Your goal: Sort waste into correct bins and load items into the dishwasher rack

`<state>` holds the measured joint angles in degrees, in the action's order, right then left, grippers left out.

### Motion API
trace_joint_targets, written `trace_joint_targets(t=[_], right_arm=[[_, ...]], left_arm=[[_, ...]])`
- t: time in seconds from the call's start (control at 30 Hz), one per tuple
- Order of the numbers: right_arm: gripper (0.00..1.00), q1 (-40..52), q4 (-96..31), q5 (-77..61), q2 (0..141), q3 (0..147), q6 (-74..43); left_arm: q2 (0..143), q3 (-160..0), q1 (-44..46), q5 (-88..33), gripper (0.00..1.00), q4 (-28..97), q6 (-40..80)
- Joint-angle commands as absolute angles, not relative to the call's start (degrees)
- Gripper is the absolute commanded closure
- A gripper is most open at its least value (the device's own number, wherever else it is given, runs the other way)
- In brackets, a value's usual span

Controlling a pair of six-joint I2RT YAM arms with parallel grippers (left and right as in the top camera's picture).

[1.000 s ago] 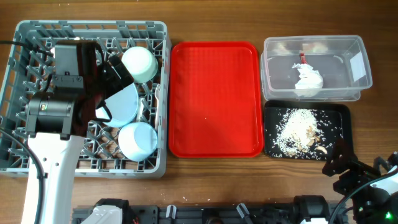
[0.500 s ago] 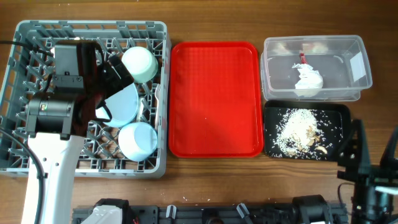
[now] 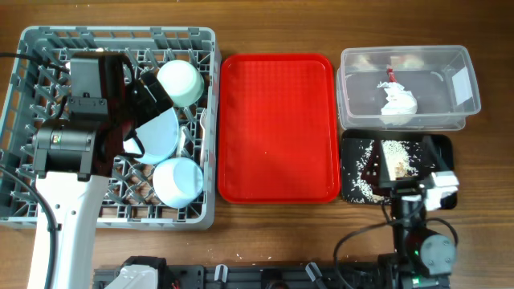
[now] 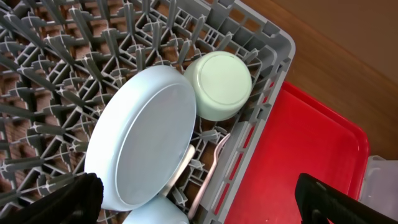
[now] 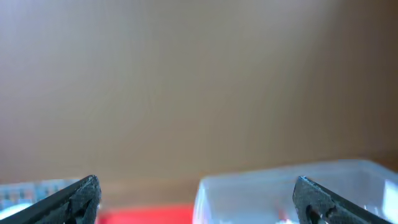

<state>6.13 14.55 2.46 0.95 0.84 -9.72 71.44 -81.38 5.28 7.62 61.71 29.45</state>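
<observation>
Now plate and bowl stand inside rack.

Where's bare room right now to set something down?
The red tray is bare, bordered by the rack on one side and the clear tub and black tray on the other. Crowded: the rack's right half holds bowl and plate; the right arm hangs over the black tray.

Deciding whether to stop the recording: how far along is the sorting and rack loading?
Nearly done. Napkin and red wrapper lie in the clear tub, food scraps in the black tray; plate, bowl and a white utensil sit in the rack. The left gripper and right gripper are open, empty. The red serving tray is bare; the yellow cup is not in sight.
</observation>
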Motion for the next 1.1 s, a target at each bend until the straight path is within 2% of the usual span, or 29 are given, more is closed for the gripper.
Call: trace_joint_targets(t=[0.0,0.13,1.07], right_arm=[[0.00,6.3,10.3,1.0,0.2,0.3,-5.9],[0.00,6.3,0.4,0.6,0.2,0.3,-3.0],[0.00,6.4,0.4,-0.3,0.3,0.3,-3.2]], left_arm=[[70.6,-81.8,5.0,7.5,0.00,61.6,29.4],[70.6,-81.8,5.0,7.5,0.00,61.6,29.4],[70.6,-81.8,5.0,7.5,0.00,61.6,29.4]])
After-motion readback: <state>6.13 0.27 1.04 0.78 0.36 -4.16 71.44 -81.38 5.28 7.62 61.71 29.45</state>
